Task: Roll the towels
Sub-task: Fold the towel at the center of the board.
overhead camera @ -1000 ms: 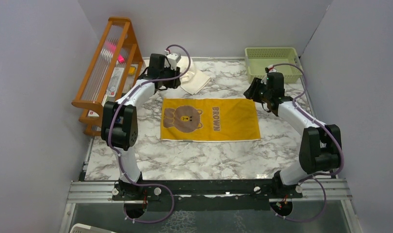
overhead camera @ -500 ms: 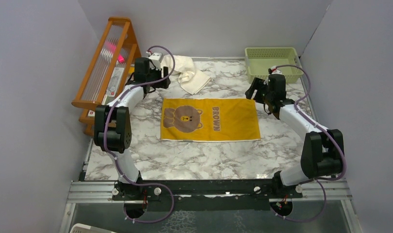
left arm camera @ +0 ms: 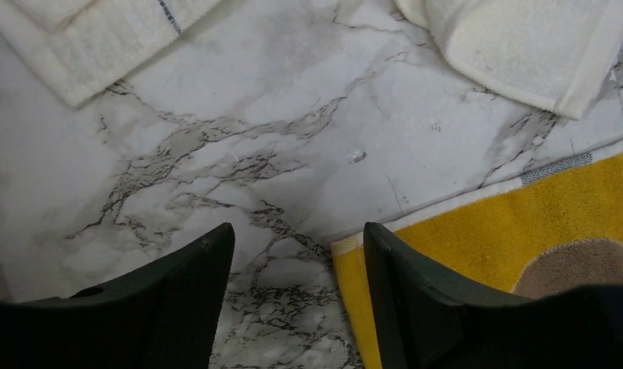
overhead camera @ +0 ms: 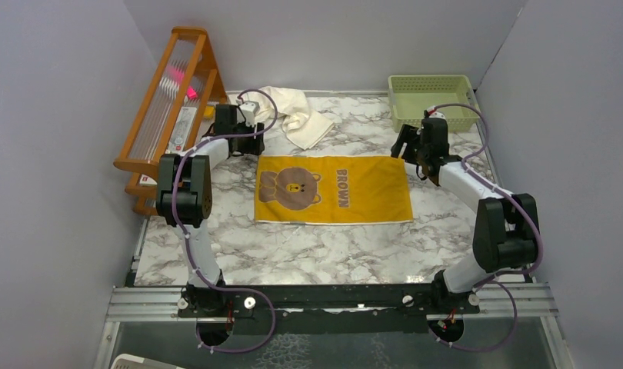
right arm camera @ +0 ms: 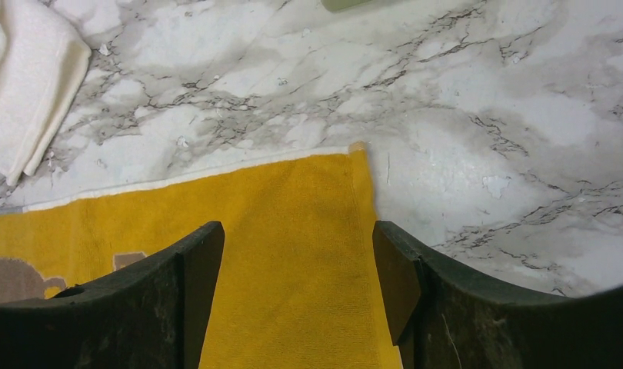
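Marble tabletop (overhead camera: 308, 246) is carrying everything: at left, the left fingers (left arm camera: 178, 300) are hovering open and empty over the far-left corner of the yellow towel (overhead camera: 333, 190), lying flat at centre, the cream towel (overhead camera: 293, 115) bunched just beyond. Right fingers (right arm camera: 139, 300) are gaping empty over its far-right corner. Pinching only the hem is probably risking a corner slipping, skewing the roll.
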